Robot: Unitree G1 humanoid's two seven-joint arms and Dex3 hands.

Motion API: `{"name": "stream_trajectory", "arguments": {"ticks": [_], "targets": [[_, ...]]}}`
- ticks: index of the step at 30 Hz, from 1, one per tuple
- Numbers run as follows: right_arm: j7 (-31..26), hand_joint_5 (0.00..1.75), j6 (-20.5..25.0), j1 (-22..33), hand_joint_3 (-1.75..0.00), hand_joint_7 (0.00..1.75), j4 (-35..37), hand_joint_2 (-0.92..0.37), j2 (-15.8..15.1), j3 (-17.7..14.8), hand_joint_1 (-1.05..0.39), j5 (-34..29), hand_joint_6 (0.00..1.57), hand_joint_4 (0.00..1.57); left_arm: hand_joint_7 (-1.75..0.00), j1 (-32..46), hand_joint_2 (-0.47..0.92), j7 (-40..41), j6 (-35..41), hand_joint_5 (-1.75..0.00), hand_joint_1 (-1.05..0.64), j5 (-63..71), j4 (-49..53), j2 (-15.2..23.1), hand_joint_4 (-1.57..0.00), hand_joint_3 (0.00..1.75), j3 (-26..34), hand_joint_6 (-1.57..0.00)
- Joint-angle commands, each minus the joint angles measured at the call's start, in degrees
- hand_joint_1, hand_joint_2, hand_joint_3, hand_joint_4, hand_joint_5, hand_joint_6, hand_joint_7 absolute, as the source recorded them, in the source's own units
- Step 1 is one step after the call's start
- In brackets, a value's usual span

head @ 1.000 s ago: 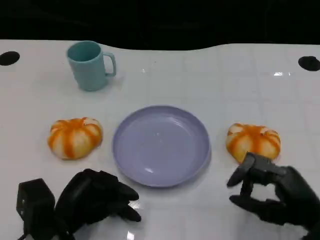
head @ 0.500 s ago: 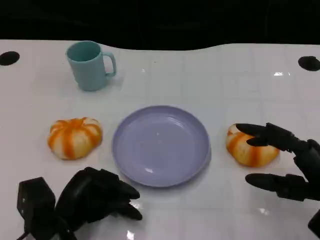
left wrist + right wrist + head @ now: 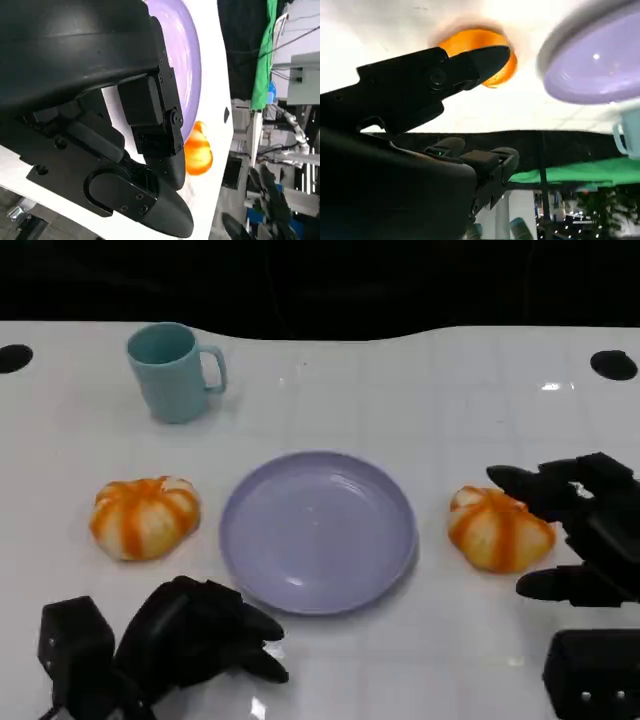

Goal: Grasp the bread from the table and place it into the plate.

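spreading right hand (image 3: 585, 530) open beside bread (image 3: 499, 528), left hand (image 3: 200, 632) partly closed, left wrist view catches plate (image 3: 191, 50) at a slant

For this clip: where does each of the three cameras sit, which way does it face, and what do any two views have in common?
Head view: looks down from above on the white table; shows round lilac plate, both orange-striped bread rolls, teal mug, left hand, right hand.
Left wrist view: behind the left hand, facing across the plate.
Right wrist view: behind the right hand, facing the right-side roll.
Shared: all show the plate.
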Motion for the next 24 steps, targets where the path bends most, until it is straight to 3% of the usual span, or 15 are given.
{"name": "stream_trajectory", "arguments": {"ticks": [1,7,13,24], "targets": [[-0.89,0.46,3.8,-3.41,-0.01,0.02,3.45,-0.88,-0.39,3.22,-0.71,-2.75,0.21,0.03,0.0,0.64,0.79,0.53,0.17,-0.24,-1.05,0.26,-0.72,1.22,-1.56,0.0,0.15,-1.56],[-2.62,0.44,7.1,-8.05,0.0,0.01,9.7,-0.88,0.53,7.61,-0.72,-4.22,0.21,0.05,-0.01,0.8,0.79,0.72,0.09,-0.25,-1.05,0.41,-1.0,1.25,-1.57,0.0,-0.05,-1.56],[-3.87,0.44,7.75,-9.2,0.0,0.01,11.28,-0.88,0.09,9.31,-0.72,-3.54,0.21,0.06,0.0,0.8,0.79,0.66,-0.01,-0.25,-1.05,0.4,-0.98,1.25,-1.57,0.0,-0.05,-1.56],[-8.15,0.42,9.11,-17.29,0.0,0.0,26.45,-0.87,2.64,15.36,-0.71,-4.45,0.21,0.04,0.0,1.35,0.81,0.38,-0.67,-0.25,-1.05,0.68,-1.37,1.2,-1.56,0.01,-0.04,-1.55]]}}
